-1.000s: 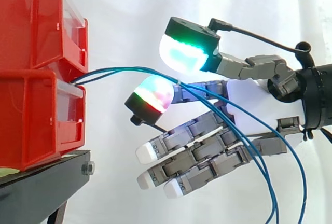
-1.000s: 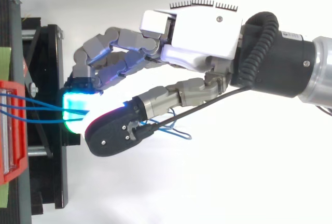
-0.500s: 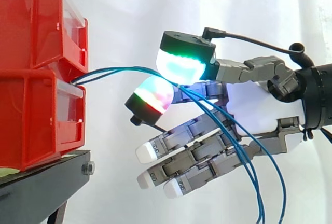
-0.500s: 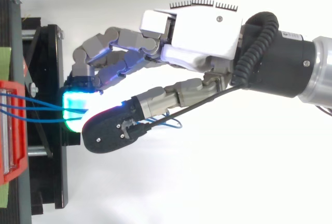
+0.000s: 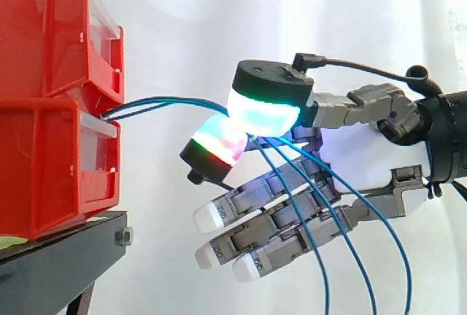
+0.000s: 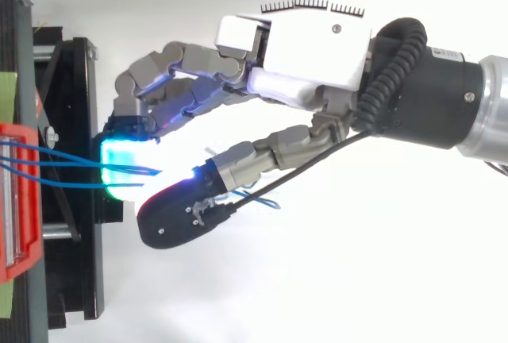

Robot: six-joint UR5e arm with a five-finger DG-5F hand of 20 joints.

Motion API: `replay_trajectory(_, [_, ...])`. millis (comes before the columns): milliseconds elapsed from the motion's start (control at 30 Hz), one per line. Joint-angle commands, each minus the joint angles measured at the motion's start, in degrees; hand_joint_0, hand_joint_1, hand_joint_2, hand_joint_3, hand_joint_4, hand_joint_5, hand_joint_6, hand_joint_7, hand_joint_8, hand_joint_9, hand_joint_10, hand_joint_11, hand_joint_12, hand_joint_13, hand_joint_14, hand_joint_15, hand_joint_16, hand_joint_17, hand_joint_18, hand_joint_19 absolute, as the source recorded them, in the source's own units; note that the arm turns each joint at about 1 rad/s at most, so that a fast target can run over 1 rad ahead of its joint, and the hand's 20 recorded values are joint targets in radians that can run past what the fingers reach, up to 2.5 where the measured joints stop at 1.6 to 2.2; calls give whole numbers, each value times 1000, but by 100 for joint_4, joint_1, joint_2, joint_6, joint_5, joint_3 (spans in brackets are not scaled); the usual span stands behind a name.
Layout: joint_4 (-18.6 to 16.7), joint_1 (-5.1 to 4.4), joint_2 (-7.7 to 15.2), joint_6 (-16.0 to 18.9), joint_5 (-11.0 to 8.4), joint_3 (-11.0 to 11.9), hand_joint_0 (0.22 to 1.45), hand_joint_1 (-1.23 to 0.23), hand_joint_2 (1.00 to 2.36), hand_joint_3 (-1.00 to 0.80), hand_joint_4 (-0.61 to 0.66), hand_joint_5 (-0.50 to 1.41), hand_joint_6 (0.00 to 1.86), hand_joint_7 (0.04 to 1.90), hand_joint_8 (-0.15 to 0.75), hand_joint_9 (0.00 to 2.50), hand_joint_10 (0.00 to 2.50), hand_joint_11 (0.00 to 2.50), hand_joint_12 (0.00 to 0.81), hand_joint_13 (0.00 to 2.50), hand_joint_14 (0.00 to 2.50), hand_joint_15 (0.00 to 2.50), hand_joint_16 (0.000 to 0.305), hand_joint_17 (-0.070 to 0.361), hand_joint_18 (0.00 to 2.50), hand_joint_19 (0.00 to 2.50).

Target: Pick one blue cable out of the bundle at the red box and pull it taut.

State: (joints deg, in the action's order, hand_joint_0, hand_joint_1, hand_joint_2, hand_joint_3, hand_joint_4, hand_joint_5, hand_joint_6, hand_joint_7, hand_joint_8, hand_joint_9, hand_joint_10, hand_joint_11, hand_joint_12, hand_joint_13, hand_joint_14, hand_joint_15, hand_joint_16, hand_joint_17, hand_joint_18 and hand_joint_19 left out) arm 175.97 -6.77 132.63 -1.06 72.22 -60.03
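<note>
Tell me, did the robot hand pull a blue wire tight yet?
Not yet. Done: the robot's hand is at the thin blue cables coming from the red plastic box. In hand: two glowing fingertips seem to pinch them together. Left: the cables arch loosely and sag below the hand, so singling one out and pulling it taut remains.

Standing here, I can't read any word, number or sign on anything. The red box (image 5: 58,169) at the left of the side view carries no print I can make out. The short black ticks along the top edge of the white housing of the hand (image 6: 309,49), in the upper middle of the top view, form no letters or figures.
</note>
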Motion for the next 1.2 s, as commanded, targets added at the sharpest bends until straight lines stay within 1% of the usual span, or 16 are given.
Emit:
replay_trajectory(0, [8, 0, 0, 0, 11, 0, 725, -963, 1012, -361, -109, -145, 826, 1128, 268, 722, 10, 330, 356, 331, 1, 50, 51, 115, 429, 123])
replay_trajectory(100, [16, 0, 0, 0, 11, 0, 750, -958, 1003, -462, -106, -149, 830, 1063, 265, 714, 8, 331, 356, 329, 0, 46, 51, 115, 429, 127])
replay_trajectory(133, [25, 0, 0, 0, 11, 0, 743, -960, 1000, -500, -77, -150, 828, 1000, 263, 711, 8, 326, 357, 324, 1, 48, 51, 115, 430, 132])
replay_trajectory(200, [25, 0, 0, 0, 11, 0, 716, -949, 1000, -500, -16, -145, 808, 987, 260, 704, 8, 314, 355, 317, 1, 53, 51, 115, 422, 137])
replay_trajectory(267, [25, 0, 0, 0, 11, 0, 649, -938, 1000, -500, 9, -140, 804, 1019, 258, 696, 8, 321, 354, 304, 4, 57, 51, 114, 400, 158])
replay_trajectory(467, [25, 0, 0, 0, 11, 0, 500, -867, 1000, -500, 12, -139, 811, 987, 280, 697, 7, 322, 375, 285, 2, 74, 55, 125, 369, 186])
replay_trajectory(600, [34, 0, 0, 0, 11, 0, 457, -795, 1000, -500, 13, -136, 811, 960, 298, 710, 7, 319, 393, 281, 3, 78, 59, 133, 365, 196])
replay_trajectory(633, [43, 0, 0, 0, 11, 0, 446, -745, 1000, -500, 26, -133, 805, 963, 303, 716, 6, 321, 398, 284, 2, 77, 60, 136, 370, 193])
replay_trajectory(667, [43, 0, 0, 0, 11, 0, 485, -676, 1000, -500, 28, -130, 795, 974, 296, 720, 7, 318, 384, 274, 2, 76, 57, 129, 345, 204])
replay_trajectory(733, [34, 0, 0, 0, 11, 0, 512, -651, 1000, -500, 23, -128, 783, 989, 285, 717, 7, 307, 375, 267, 3, 82, 55, 124, 329, 210])
replay_trajectory(767, [34, 0, 0, 0, 11, 0, 555, -651, 1000, -500, 10, -125, 771, 1021, 275, 711, 8, 311, 364, 259, 3, 84, 53, 119, 313, 217])
replay_trajectory(800, [34, 0, 0, 0, 11, 0, 567, -656, 1000, -495, 9, -125, 768, 1039, 276, 710, 9, 317, 363, 260, 1, 82, 52, 118, 309, 218])
replay_trajectory(833, [43, 0, 0, 0, 11, 0, 587, -670, 1004, -439, 7, -124, 766, 1053, 273, 710, 8, 311, 360, 257, 3, 82, 52, 116, 305, 212])
replay_trajectory(1000, [43, 0, 0, 0, 11, 0, 591, -715, 1013, -305, -27, -127, 776, 1076, 279, 707, 8, 319, 359, 260, 3, 82, 52, 116, 307, 207])
replay_trajectory(1067, [43, 0, 0, 0, 11, 0, 591, -760, 1016, -229, -20, -130, 780, 1109, 284, 702, 8, 325, 362, 270, 3, 87, 52, 117, 321, 200])
replay_trajectory(1167, [43, 0, 0, 0, 11, 0, 598, -787, 1018, -188, -14, -138, 805, 1077, 285, 702, 8, 322, 361, 281, 3, 86, 52, 117, 342, 198])
